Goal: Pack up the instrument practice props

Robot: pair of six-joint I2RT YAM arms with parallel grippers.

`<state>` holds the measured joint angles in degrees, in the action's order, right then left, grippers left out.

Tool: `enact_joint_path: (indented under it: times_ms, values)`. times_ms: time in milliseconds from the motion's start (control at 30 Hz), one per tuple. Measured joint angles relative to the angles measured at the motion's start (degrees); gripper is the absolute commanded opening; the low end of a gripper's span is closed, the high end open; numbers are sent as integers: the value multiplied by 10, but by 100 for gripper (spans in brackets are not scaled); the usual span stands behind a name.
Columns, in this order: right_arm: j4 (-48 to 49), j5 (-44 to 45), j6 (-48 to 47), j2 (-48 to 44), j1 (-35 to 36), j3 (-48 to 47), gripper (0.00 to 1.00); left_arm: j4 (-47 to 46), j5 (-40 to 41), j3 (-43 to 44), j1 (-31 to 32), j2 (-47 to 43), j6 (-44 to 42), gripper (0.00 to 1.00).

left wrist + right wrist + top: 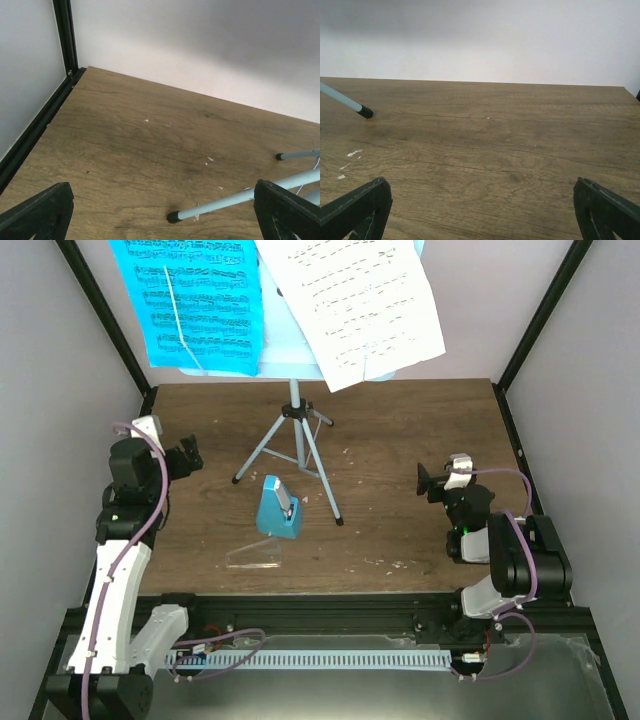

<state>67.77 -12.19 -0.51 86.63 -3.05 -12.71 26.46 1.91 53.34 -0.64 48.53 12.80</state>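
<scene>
The pale blue music stand (296, 430) stands on thin tripod legs at the table's far middle. A cyan music sheet (190, 300) and a white music sheet (360, 300) rest on its desk. The teal metronome (277, 508) stands in front of the legs, and its clear cover (255, 553) lies on the table just before it. My left gripper (183, 457) is open and empty at the left, apart from the stand; a stand leg (225, 202) shows in its wrist view. My right gripper (438, 480) is open and empty at the right; a leg tip (364, 111) shows far left.
Black frame posts (100, 310) rise at both back corners, with grey walls behind. A black rail (35, 130) edges the table's left side. Small white flecks (385, 562) lie on the wood table (400, 440).
</scene>
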Motion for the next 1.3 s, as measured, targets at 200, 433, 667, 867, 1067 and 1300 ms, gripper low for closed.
enact_joint_path:
  times_ms: [200,433,667,867,1067,1300]
  values:
    - [0,0,0,0,0,0,100,4,35,-2,45,-4,-16,100]
    - [0,0,0,0,0,0,100,7,54,-11,69,-31,-22,100]
    - [0,0,0,0,0,0,100,5,9,-22,87,-26,-24,100]
    - [-23,5,3,-5,0,-11,100,-7,-141,-44,135,12,-40,99]
    - [-269,35,67,-112,-2,-143,100,-5,-233,-42,198,95,-56,98]
    - [-462,36,166,-261,-2,-203,100,9,-254,-40,256,131,-72,94]
